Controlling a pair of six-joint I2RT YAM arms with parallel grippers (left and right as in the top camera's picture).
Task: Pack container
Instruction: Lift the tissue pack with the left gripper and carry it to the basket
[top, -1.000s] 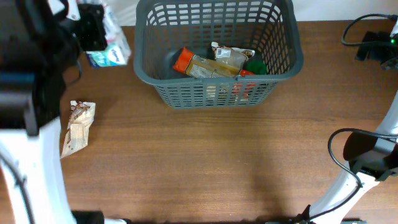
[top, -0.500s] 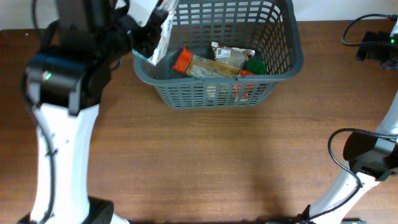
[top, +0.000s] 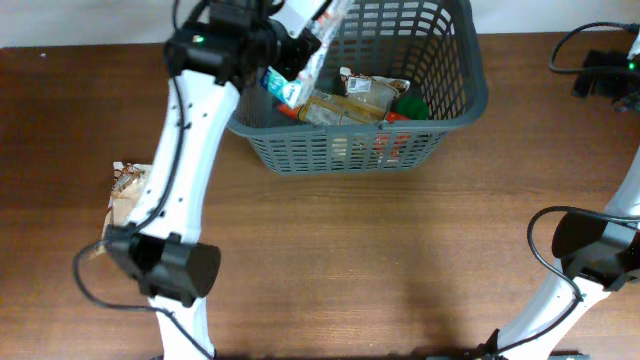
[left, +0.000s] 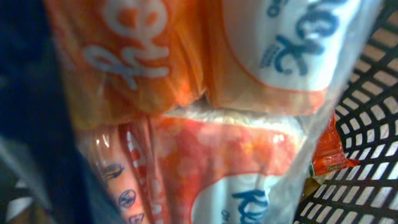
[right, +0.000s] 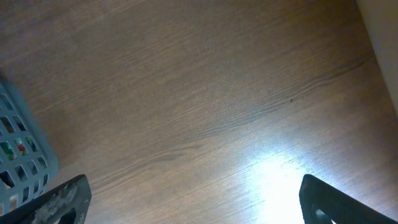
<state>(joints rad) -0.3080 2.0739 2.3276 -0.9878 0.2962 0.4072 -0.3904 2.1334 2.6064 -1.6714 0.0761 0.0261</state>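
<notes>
The brown wooden worktop (top: 330, 270) fills the overhead view. The container (top: 455, 100), a large dark grey lattice basket, stands at the far edge of the worktop, about mid-width. One of its corners shows at the left edge of the right wrist view.

The left arm (top: 185, 150) rises from the near left and reaches over the container's left rim. Its end effector (top: 292, 48) is clamped on a tissue pack (top: 306, 70), a clear wrapper with orange, white and blue printing. The pack hangs tilted over the container's left part. In the left wrist view the pack (left: 224, 112) nearly fills the picture, with the lattice wall (left: 367, 130) at the right.

On the container's base lie a tan packet (top: 345, 105), an orange packet (top: 292, 112) touching it on the left, and a green item (top: 410, 105) on the right.

The right end effector (right: 196, 202) hangs over bare wood, its fingers (right: 56, 199) wide apart and holding nothing.

A small brown and white snack packet (top: 125, 195) lies on the worktop at the left, well apart from the container.
</notes>
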